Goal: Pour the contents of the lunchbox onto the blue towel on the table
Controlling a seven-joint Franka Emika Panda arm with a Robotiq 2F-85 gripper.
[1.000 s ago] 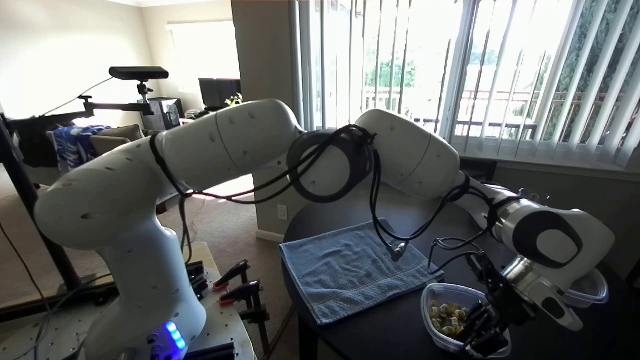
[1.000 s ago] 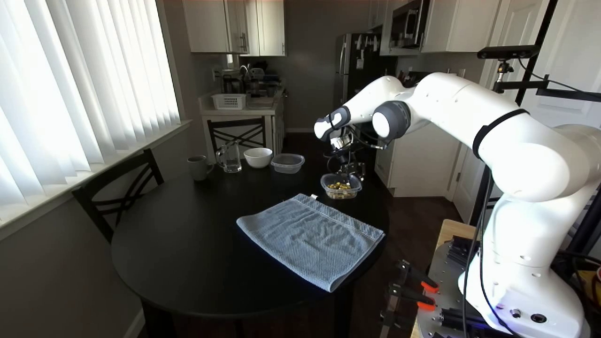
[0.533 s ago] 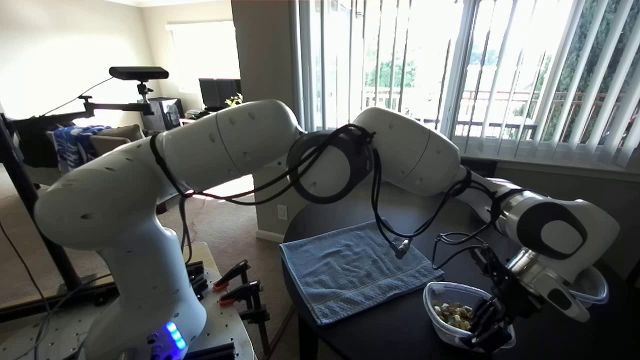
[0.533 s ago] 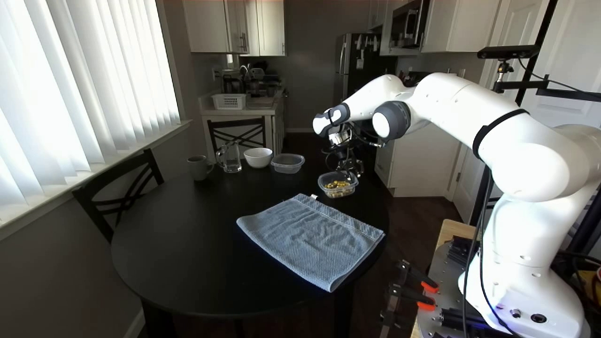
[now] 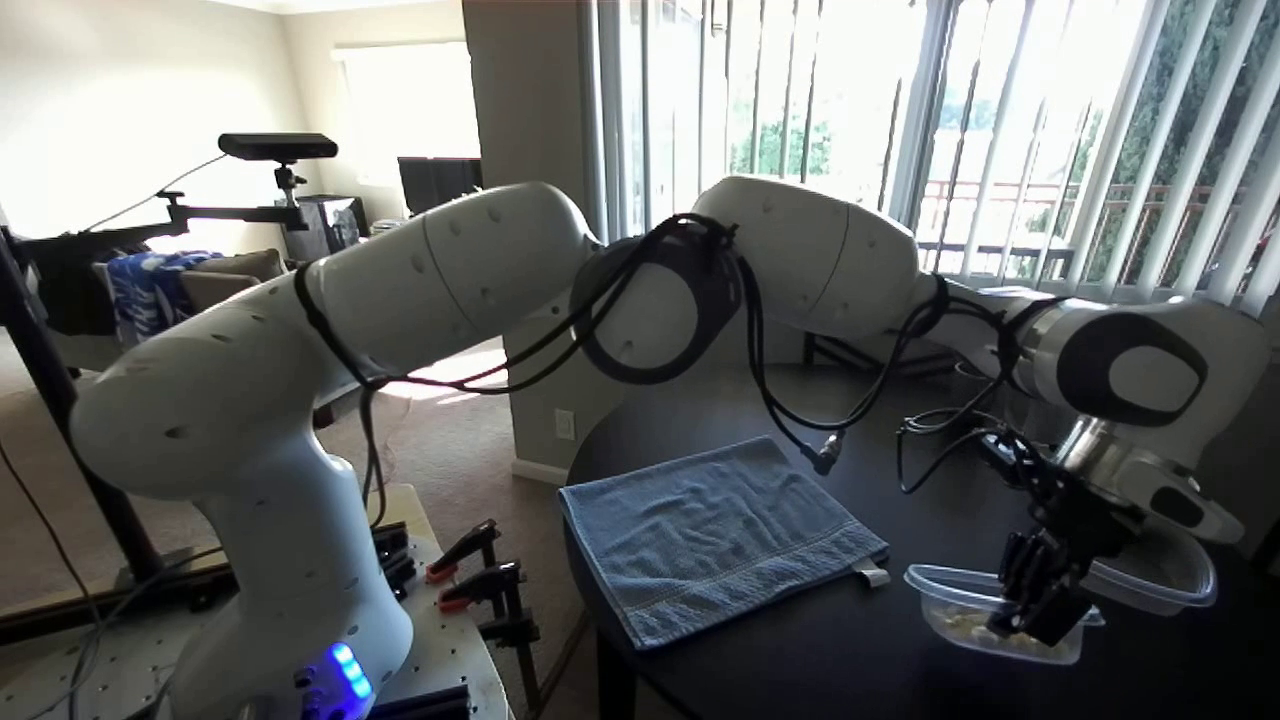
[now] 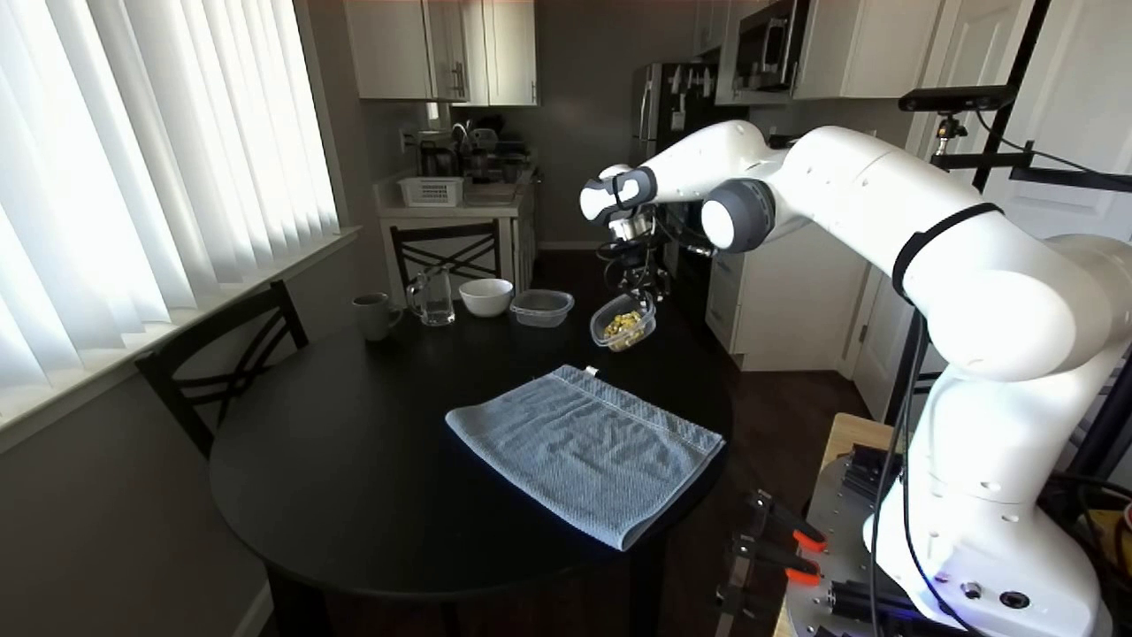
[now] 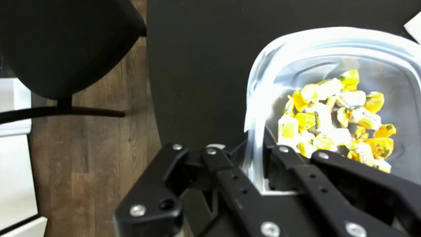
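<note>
The lunchbox (image 5: 985,625), a clear plastic container, is in my gripper (image 5: 1040,605) above the dark table (image 6: 354,469). In an exterior view the lunchbox (image 6: 610,314) looks tilted, its opening partly facing that camera. In the wrist view my gripper (image 7: 255,148) has one finger inside and one outside the near wall of the lunchbox (image 7: 329,42). The contents (image 7: 332,121), small yellow and white pieces, lie inside it; they also show in an exterior view (image 6: 624,327). The blue towel (image 5: 720,540) lies flat on the table beside the lunchbox, in both exterior views (image 6: 592,456).
Another clear container (image 6: 542,310) stands on the table near the gripper, with a white bowl (image 6: 486,298), a glass mug (image 6: 435,299) and a grey mug (image 6: 375,317) beyond. A dark chair (image 7: 69,46) stands beside the table edge. A cable hangs from the arm above the towel.
My gripper has risen with the lunchbox and moved away from the robot base. The lunchbox is more tilted than before. The towel has not moved; its white tag now shows in both exterior views.
</note>
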